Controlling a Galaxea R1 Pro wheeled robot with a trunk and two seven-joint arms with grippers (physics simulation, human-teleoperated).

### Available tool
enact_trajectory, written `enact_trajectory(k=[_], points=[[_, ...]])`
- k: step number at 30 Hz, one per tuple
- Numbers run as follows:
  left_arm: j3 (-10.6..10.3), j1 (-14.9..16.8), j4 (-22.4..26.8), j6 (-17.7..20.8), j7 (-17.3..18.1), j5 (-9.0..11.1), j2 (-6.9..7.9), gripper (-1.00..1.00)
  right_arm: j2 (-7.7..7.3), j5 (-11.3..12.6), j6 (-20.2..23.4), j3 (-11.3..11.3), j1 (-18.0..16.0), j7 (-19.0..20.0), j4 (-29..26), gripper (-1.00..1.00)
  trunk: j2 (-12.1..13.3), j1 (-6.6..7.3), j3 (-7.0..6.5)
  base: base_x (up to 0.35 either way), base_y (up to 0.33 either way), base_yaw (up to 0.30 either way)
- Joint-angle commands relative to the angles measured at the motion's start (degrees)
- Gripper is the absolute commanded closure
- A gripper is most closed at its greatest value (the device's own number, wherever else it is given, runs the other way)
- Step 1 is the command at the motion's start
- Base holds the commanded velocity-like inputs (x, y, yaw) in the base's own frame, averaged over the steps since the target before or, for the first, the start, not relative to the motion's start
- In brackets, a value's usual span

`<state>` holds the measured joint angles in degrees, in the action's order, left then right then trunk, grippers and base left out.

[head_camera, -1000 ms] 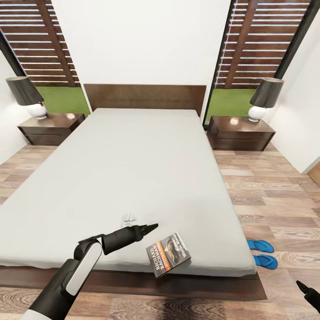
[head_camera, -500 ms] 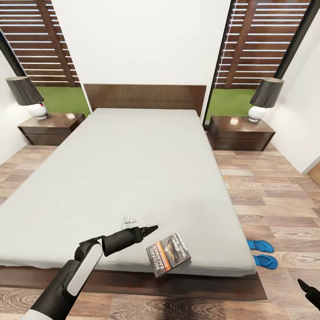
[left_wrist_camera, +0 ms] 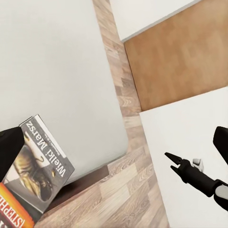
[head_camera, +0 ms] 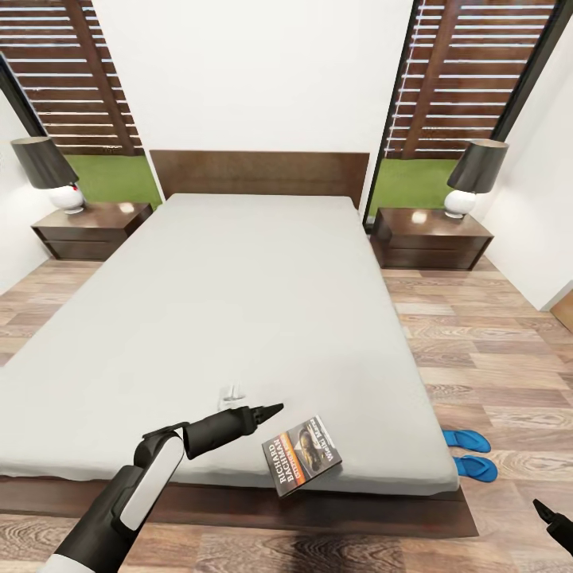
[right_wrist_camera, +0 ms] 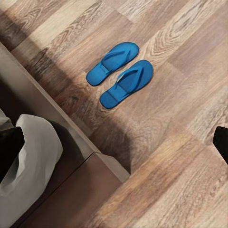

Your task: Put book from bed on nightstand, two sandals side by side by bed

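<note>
The book (head_camera: 301, 455) lies flat on the bed (head_camera: 239, 318), at the mattress's near edge, a bit right of centre, its lower edge overhanging the foot. My left gripper (head_camera: 273, 410) hovers open just left of and beyond the book, not touching it. In the left wrist view the book (left_wrist_camera: 38, 168) sits close by one finger. The two blue sandals (head_camera: 465, 438) (head_camera: 475, 468) lie side by side on the floor beside the bed's near right corner, also seen as a pair (right_wrist_camera: 113, 63) (right_wrist_camera: 127, 82) in the right wrist view. My right gripper (head_camera: 543, 508) hangs open over the floor, nearer than the sandals.
A nightstand (head_camera: 91, 227) with a black-shaded lamp (head_camera: 44, 171) stands left of the headboard, and a matching nightstand (head_camera: 430, 237) with a lamp (head_camera: 476, 175) stands right of it. Wood-plank floor (head_camera: 493, 358) runs along the bed's right side. The dark bed frame (head_camera: 382, 517) juts out below the mattress.
The left gripper has sunk very slightly toward the mattress. The book and the sandals have not moved.
</note>
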<state>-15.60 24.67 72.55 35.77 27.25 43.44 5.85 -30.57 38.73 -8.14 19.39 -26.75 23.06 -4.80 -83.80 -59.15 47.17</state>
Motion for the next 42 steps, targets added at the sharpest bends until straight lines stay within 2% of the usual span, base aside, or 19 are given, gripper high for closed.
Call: enact_trajectory(k=[1,9,26,28,32,34,42], points=[[0.0,0.0,0.0,0.3,-0.1,0.4,0.03,-1.00,-0.02,0.2,-0.1,0.1,-0.1,0.3,0.1,-1.00,0.0,0.01,0.04,-0.086,0.000,0.000],[0.0,0.0,-0.1,0.3,-0.2,0.5,0.03,-1.00,0.00,0.2,-0.1,0.1,-0.1,0.3,0.1,-1.00,0.0,0.01,0.04,-0.214,0.000,0.000],[-0.4,0.0,-0.1,0.3,-0.2,0.5,-0.05,-1.00,0.19,-0.6,0.8,0.0,-0.1,0.7,0.4,-1.00,0.0,0.01,0.04,-0.008,0.000,0.000],[-0.4,0.0,-0.1,0.3,-0.2,0.5,-0.05,-1.00,0.25,-1.1,0.9,0.0,0.0,1.7,0.4,-1.00,0.0,0.01,0.04,0.000,0.000,0.000],[-0.5,0.0,-0.1,0.3,-0.2,0.5,-0.33,-1.00,0.32,-2.9,1.0,0.0,0.0,7.1,0.4,-1.00,0.0,0.01,0.04,-0.025,0.000,0.000],[-0.5,0.0,-0.1,0.4,-0.2,0.4,-0.54,-1.00,0.33,-3.3,1.0,0.0,0.0,8.2,0.4,-1.00,0.0,0.01,0.04,-0.170,0.000,0.000],[-0.5,0.0,-0.2,0.4,-0.2,0.4,-0.79,-1.00,0.34,-3.7,0.9,0.0,0.0,9.4,0.4,-1.00,0.0,0.01,0.04,-0.298,0.000,0.000]])
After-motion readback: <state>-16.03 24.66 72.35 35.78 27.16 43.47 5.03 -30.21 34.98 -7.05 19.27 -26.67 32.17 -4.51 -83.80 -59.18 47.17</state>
